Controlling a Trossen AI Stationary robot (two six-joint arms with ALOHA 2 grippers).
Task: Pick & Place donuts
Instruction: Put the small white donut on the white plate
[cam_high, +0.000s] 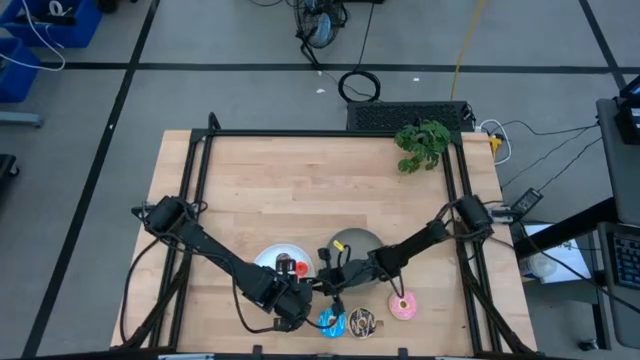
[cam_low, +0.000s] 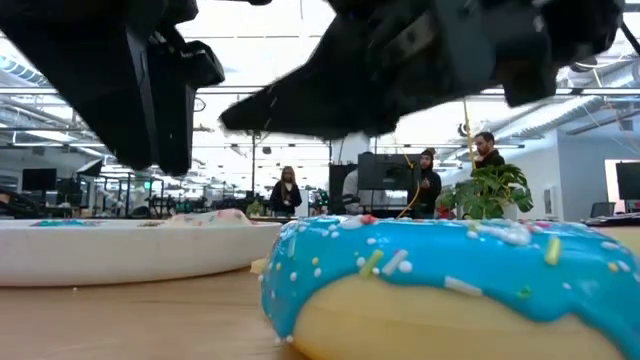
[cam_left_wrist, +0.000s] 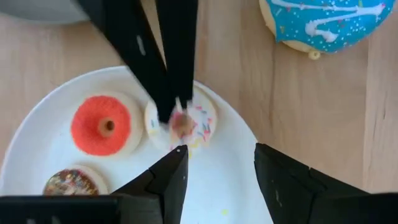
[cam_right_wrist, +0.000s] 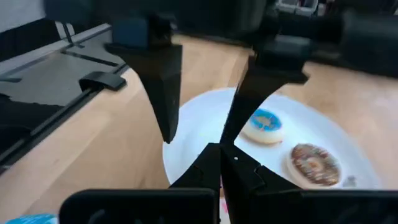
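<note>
A light wooden table (cam_high: 330, 200) fills the middle of the high view, framed by black rails, on a grey floor crossed by dark tape lines; blue bins sit at the upper left and a coiled cable lies just above the table's top edge. In the low view the room behind is an open workshop with ceiling lights, monitors and three people standing in the middle distance. A small green plant (cam_high: 422, 143) stands at the table's upper right.

Both dark arms reach in from the sides and meet at the lower centre. A round white plate (cam_high: 272, 257) lies there with a grey plate (cam_high: 362, 240) just to its right.

The left gripper (cam_left_wrist: 216, 165) hangs over the white plate with its fingers spread and nothing between them. The right gripper (cam_right_wrist: 221, 160) has its tips pressed together, held above a whitish-pink tiny donut (cam_left_wrist: 200, 122) on the plate.

Along the bottom edge lie the bright blue donut (cam_high: 331, 321), the dark brown donut (cam_high: 361, 322) beside it, and the pink donut (cam_high: 403, 306) farther right.

On the plate also sit a red tiny donut (cam_left_wrist: 101, 125), a brown tiny donut (cam_left_wrist: 73, 181) and a blue tiny donut (cam_right_wrist: 264, 124).
</note>
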